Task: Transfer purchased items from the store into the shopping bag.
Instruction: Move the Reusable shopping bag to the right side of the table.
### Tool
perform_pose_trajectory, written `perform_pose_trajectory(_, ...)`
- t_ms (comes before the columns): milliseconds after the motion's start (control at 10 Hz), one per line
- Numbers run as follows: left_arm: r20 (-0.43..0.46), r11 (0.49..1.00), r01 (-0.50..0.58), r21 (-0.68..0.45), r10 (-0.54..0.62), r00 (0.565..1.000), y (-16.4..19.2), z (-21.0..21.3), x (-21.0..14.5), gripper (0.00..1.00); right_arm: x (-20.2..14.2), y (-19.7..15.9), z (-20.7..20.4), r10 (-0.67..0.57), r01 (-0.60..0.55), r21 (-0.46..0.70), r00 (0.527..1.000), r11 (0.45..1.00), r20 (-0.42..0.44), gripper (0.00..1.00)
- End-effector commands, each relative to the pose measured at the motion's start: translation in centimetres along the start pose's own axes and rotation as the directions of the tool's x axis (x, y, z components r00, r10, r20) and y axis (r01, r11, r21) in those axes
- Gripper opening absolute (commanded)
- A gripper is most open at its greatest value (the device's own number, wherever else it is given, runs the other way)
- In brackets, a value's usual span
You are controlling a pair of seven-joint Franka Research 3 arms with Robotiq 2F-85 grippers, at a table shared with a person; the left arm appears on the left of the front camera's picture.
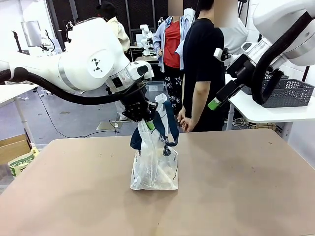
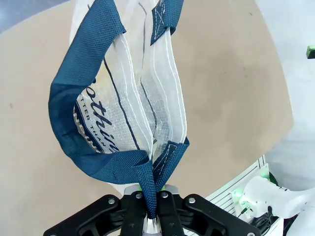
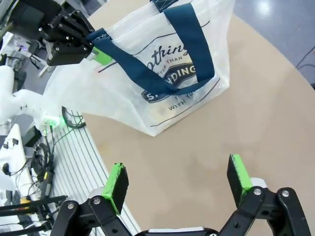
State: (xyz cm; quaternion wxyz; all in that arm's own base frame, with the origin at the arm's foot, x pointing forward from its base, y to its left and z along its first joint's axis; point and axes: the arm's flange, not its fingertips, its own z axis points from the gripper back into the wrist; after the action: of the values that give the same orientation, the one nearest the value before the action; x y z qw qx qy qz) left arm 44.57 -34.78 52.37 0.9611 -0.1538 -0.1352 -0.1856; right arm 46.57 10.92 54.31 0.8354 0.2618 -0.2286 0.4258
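The left claw (image 1: 145, 119) is clamped on a navy strap handle (image 2: 147, 184) of the shopping bag (image 1: 155, 167), which stands on the tabletop (image 1: 236, 187) at its centre. The right claw (image 3: 178, 183) hangs empty with jaws wide, up toward 2 o'clock of the bag. The store (image 1: 290, 93) sits on a side table at 3 o'clock.

The shopping bag (image 1: 155, 167) stands upright near the table's middle. It is translucent white, with navy handles (image 1: 167, 129) and lettering. One handle is lifted.
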Motion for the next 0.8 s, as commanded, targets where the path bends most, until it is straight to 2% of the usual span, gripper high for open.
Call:
perform_pose_trajectory(0, 0.000, 1.000, 0.000, 0.000, 0.000, 1.000, 0.0, 0.0, 0.0, 0.00, 0.1, -0.2, 0.3, -0.006, 0.006, 0.013, 1.000, 1.000, -0.002, 1.00)
perform_pose_trajectory(200, -0.146, 0.997, 0.033, 0.064, -0.023, 0.989, 0.3, 0.7, 2.6, 0.00, 0.1, -0.2, 0.3, -0.006, 0.006, 0.013, 1.000, 1.000, -0.002, 1.00)
perform_pose_trajectory(700, -0.112, 0.983, 0.067, 0.171, -0.048, 0.993, 3.0, 5.6, 7.3, 0.00, 0.1, -0.2, 0.3, -0.006, 0.006, 0.013, 1.000, 1.000, -0.002, 1.00)
